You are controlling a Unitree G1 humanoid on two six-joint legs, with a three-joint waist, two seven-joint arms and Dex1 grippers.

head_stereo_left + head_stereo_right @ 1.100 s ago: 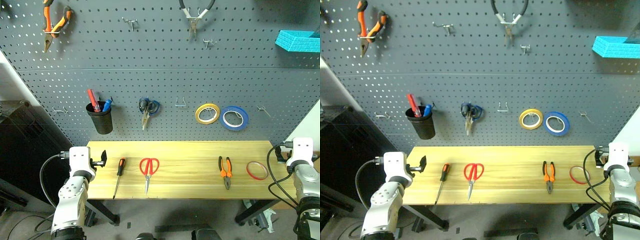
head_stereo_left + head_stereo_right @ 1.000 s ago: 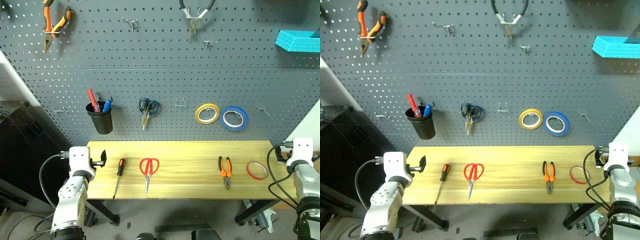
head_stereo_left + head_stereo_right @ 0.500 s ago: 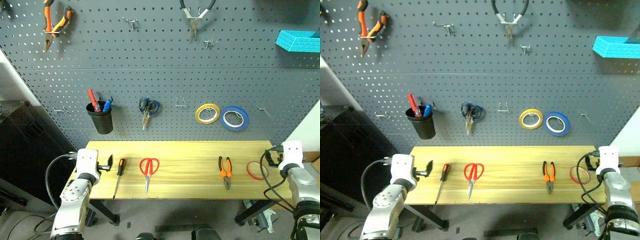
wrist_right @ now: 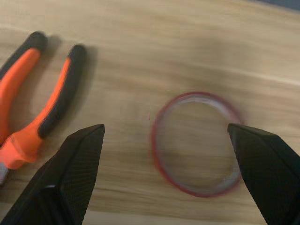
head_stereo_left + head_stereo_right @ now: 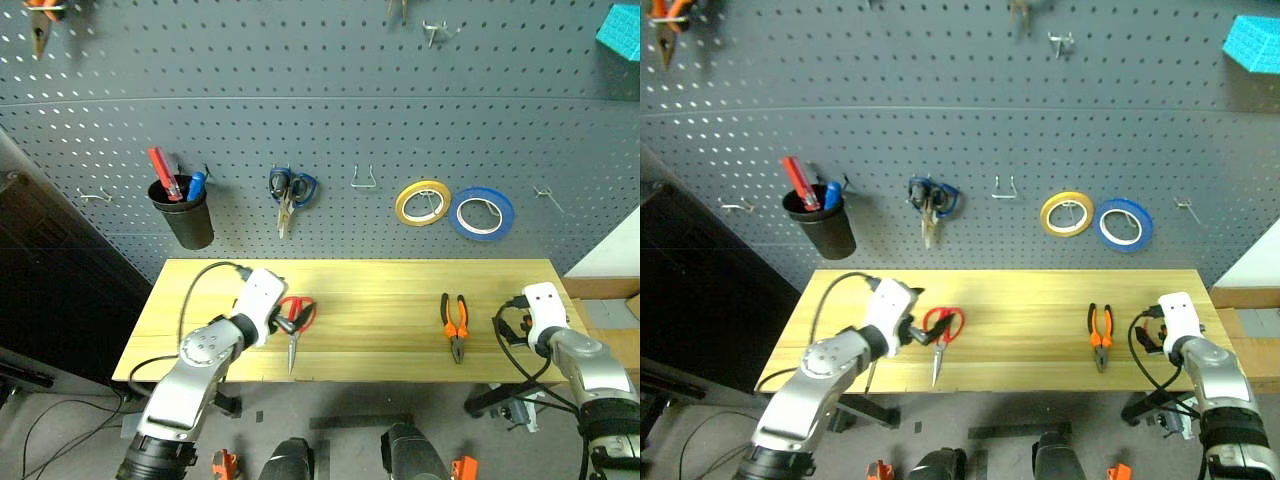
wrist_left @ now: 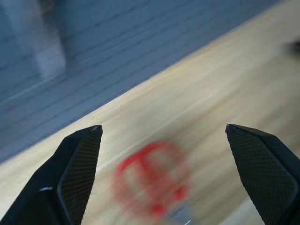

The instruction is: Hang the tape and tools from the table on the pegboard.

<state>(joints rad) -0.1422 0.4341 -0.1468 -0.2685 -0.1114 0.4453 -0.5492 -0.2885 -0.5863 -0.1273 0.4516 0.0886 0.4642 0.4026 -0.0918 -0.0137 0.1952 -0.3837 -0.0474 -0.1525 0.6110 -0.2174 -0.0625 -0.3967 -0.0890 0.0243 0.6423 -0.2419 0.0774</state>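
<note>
Looking across, we note:
Left claw (image 6: 161,140): released, textured black fingers over red scissors (image 5: 293,325).
Tabletop (image 5: 380,285): pale plank wood.
Pliers (image 5: 455,322): orange-black handles.
Tape (image 4: 196,143): thin red ring on the tabletop.
Right claw (image 4: 168,140): released above it.

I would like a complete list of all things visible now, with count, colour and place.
table: 1, light yellow wood, below the pegboard
pegboard: 1, dark grey, behind the table
red scissors: 1, on the table, at the left gripper
pliers: 1, orange-black, table right
red tape: 1, on the table before the right gripper
blue scissors: 1, hanging
yellow roll: 1, hanging
blue roll: 1, hanging
black cup: 1, on the pegboard, left
left gripper: open
right gripper: open
</note>
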